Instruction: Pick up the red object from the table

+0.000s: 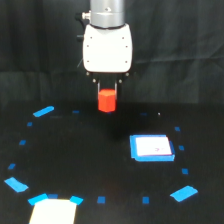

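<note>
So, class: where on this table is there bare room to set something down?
Bare: the table's middle, between the red object in the gripper and the white square with blue border. Crowded: the bottom-left corner, with blue tape and a white sheet.

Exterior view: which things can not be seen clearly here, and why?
- Hand: its fingers are short dark shapes against the dark backdrop; the contact with the red object is blurred.
- Red object: its top is hidden between the fingers; whether it touches the table cannot be told.
- Pale shape at the bottom: cut off by the picture edge.
- White square with blue border: the faint mark on it is too small to read.
</note>
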You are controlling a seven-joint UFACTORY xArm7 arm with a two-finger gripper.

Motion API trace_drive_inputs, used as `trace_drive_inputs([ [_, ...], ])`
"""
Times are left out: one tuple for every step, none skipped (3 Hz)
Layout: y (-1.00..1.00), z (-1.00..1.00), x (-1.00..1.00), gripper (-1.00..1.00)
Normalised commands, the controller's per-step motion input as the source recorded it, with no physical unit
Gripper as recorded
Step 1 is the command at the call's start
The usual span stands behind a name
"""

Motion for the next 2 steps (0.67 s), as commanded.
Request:
trace_drive_inputs([
  [-0.08, 0.62, 1.00, -0.68],
  [0.10, -0.34, 0.14, -1.00],
])
